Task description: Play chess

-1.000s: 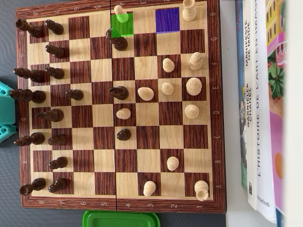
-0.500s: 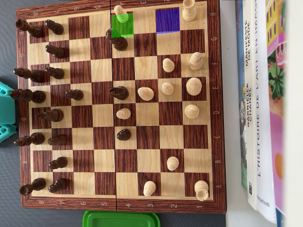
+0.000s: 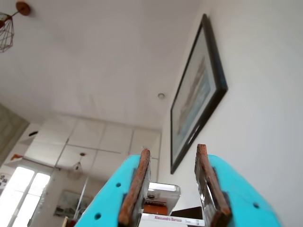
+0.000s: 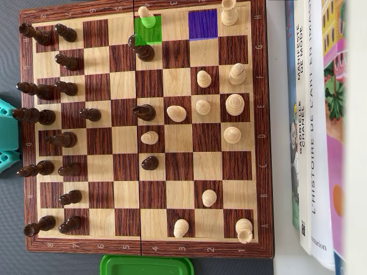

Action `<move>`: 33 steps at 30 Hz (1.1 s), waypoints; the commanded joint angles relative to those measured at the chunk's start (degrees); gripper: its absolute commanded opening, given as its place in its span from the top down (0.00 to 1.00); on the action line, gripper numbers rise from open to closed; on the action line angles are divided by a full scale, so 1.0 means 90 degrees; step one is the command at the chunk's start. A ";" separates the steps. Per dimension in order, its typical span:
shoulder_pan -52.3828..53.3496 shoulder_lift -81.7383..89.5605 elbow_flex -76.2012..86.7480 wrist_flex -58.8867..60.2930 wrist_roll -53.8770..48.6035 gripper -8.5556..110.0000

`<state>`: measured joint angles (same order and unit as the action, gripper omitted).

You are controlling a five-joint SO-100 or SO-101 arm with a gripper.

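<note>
A wooden chessboard (image 4: pixel 261 143) fills the overhead view. Dark pieces (image 4: pixel 63 89) stand mostly along its left side, light pieces (image 4: pixel 232 105) mostly on the right, and several of both sit mid-board. A green-marked square (image 4: pixel 150 34) lies at the top centre with a light pawn (image 4: pixel 145 11) at its upper edge and a dark piece (image 4: pixel 141 49) just below. A blue-marked square (image 4: pixel 203 24) lies two squares to its right and is bare. My gripper (image 3: pixel 173 149) points up at the ceiling, open and empty. Turquoise arm parts (image 4: pixel 6 114) show at the left edge of the overhead view.
Books (image 4: pixel 312 126) lie along the board's right side. A green lid or box (image 4: pixel 146 266) sits at the board's bottom edge. The wrist view shows a framed picture (image 3: pixel 196 94) on a wall, a ceiling lamp (image 3: pixel 6 30) and stacked books (image 3: pixel 170 218) between the fingers.
</note>
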<state>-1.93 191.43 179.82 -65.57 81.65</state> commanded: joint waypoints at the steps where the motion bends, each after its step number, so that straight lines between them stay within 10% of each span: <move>1: -0.0039 0.0049 0.0127 -0.0283 0.0039 0.80; 33: -0.0039 0.0049 0.0127 -0.3672 -0.0029 0.80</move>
<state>-1.93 192.39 179.82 -97.56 81.65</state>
